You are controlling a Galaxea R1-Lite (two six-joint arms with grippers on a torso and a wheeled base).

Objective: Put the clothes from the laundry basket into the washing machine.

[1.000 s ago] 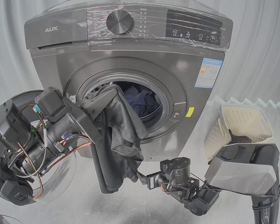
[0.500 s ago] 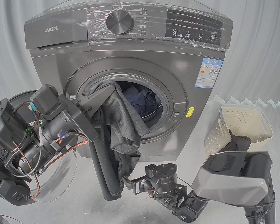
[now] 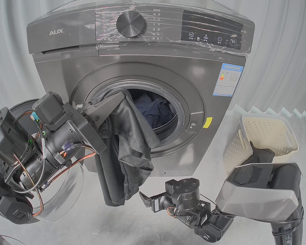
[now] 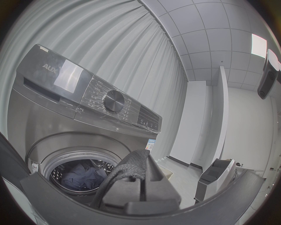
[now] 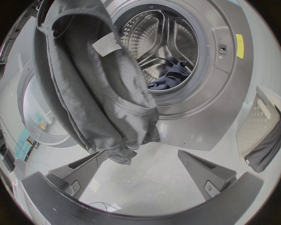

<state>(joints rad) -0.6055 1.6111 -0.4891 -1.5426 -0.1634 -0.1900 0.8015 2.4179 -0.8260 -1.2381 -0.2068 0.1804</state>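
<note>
my left fingers (image 3: pixel 107 107) are clamped on a dark grey garment (image 3: pixel 131 140), holding its top at the left rim of the washing machine (image 3: pixel 129 57) opening. the rest hangs down the front. blue clothes (image 3: pixel 155 109) lie in the drum. lower, my right fingers (image 5: pixel 87 167) are spread apart just beside the hem. at the right stands the laundry basket (image 3: pixel 239 147), another dark garment (image 3: pixel 261 156) draped over its rim.

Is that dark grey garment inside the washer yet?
Not yet. The left gripper pinches the grey garment at the door opening's edge, and most of it hangs down in front of the washing machine.
</note>
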